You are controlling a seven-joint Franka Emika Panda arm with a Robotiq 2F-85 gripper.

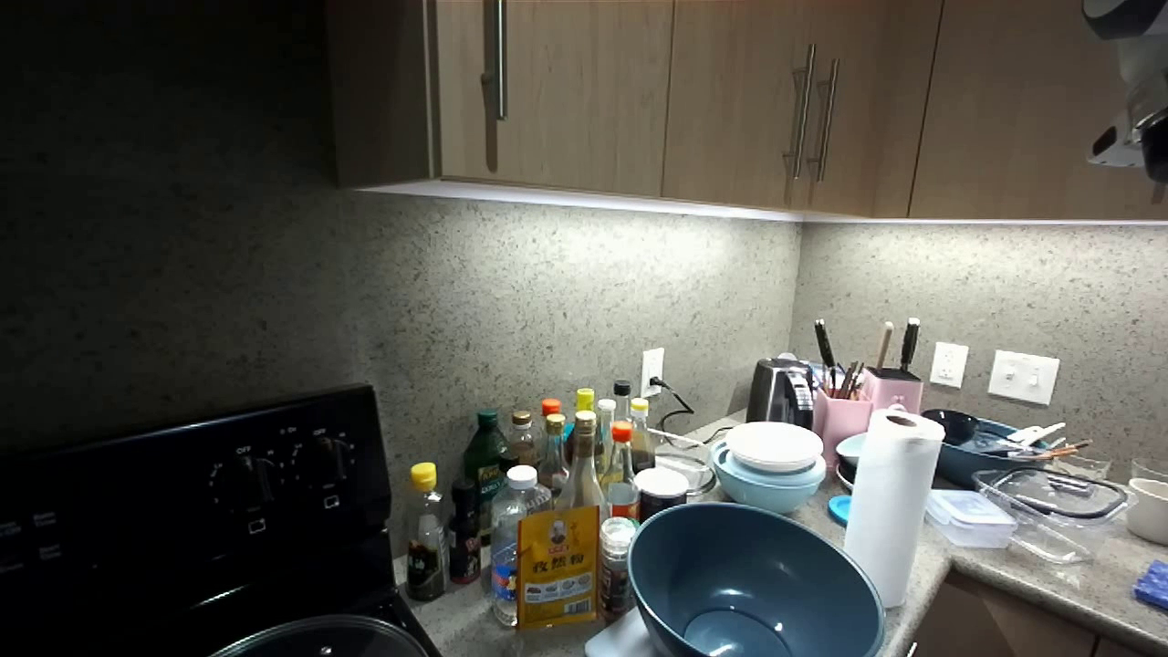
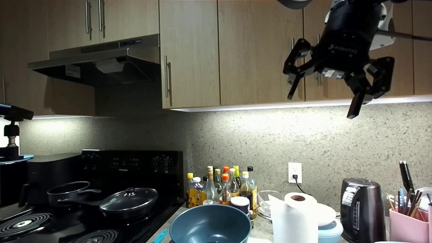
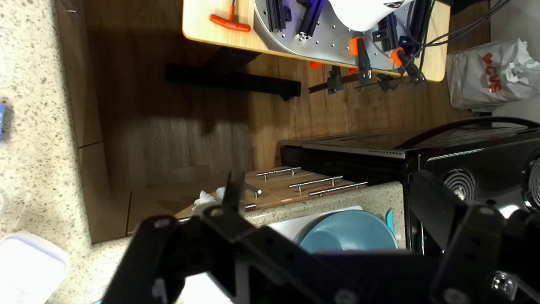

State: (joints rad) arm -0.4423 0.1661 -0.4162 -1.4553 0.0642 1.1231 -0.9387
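- One gripper (image 2: 321,107), two fingers (image 2: 357,105)
- One large blue bowl (image 1: 748,570) beside one paper-towel roll (image 1: 892,511)
- One yellow packet (image 1: 558,566)
- One kettle (image 2: 362,211)
- At least ten bottles (image 1: 584,465), overlapping too much for an exact count
- Two pink holders (image 1: 838,429) (image 1: 890,392)
- One frying pan (image 2: 128,213) and one saucepan (image 2: 67,199)
- Three wall plates (image 1: 651,370) (image 1: 949,365) (image 1: 1024,377) in an exterior view
- One range hood (image 2: 101,54)
- One CVS bag (image 3: 491,76)

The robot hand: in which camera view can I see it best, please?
An exterior view: the open hand appears there with both fingers clear. The wrist view shows it close but blurred, along the bottom. Elsewhere, the arm meets the picture's right edge, with no fingers visible.
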